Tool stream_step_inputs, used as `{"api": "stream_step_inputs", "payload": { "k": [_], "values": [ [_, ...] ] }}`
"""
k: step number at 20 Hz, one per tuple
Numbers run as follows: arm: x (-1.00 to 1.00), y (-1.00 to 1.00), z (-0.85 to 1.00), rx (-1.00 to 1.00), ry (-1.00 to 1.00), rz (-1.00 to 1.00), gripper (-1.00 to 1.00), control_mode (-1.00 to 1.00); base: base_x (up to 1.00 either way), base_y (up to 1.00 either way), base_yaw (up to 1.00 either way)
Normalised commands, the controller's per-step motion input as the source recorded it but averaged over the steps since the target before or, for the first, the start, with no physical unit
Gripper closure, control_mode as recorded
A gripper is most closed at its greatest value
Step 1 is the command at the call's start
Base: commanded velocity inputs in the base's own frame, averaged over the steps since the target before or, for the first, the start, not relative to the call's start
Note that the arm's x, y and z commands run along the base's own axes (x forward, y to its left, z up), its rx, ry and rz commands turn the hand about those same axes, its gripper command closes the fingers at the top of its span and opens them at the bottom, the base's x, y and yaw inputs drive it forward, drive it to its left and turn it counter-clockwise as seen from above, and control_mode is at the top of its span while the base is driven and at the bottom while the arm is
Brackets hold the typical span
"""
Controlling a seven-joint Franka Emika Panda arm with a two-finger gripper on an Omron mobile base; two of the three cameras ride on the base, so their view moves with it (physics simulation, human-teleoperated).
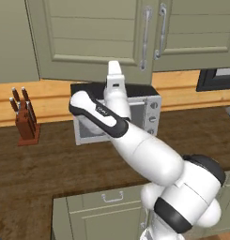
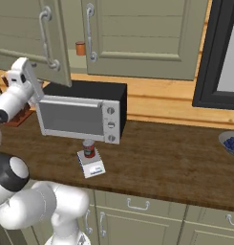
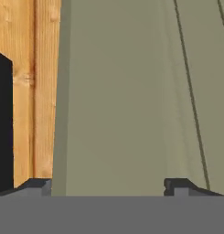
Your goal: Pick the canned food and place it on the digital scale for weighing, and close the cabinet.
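The canned food (image 2: 89, 148), dark red with a black-and-white label, stands upright on the small digital scale (image 2: 91, 165) on the wooden counter in front of the toaster oven. The cabinet (image 1: 88, 33) hangs above; its left door (image 2: 32, 38) stands ajar, swung out toward me. My gripper (image 1: 114, 64) is raised to that door's lower edge, up and left of the toaster oven. In the hand view the gripper (image 3: 107, 186) is open, with its fingertips (image 3: 38, 185) wide apart, nothing between them, and the olive door panel (image 3: 131, 91) close in front.
A black and silver toaster oven (image 2: 80, 112) sits at the back of the counter. An orange-brown cylinder (image 2: 80, 48) stands inside the cabinet. A knife block (image 1: 25, 117) is at the left, a bowl of blue contents (image 2: 230, 141) at the far right. Drawer units (image 1: 107, 206) lie below.
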Motion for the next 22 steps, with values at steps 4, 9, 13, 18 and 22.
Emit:
{"api": "stream_step_inputs", "payload": {
  "k": [4,9,13,18,22],
  "values": [
    [0.58,0.00,0.59,-0.08,0.01,-0.33,-1.00,-1.00,0.00,0.00,0.00],
    [0.92,0.00,0.45,-0.07,0.00,-0.27,-1.00,-1.00,0.00,0.00,0.00],
    [0.72,0.00,0.35,-0.07,-0.03,-0.25,-1.00,-1.00,0.00,0.00,0.00],
    [0.41,0.00,0.25,-0.07,-0.09,-0.26,-1.00,-1.00,0.00,0.00,0.00],
    [0.28,-0.03,0.51,-0.01,-0.07,-0.27,-1.00,-1.00,0.00,0.00,0.00]
  ]
}}
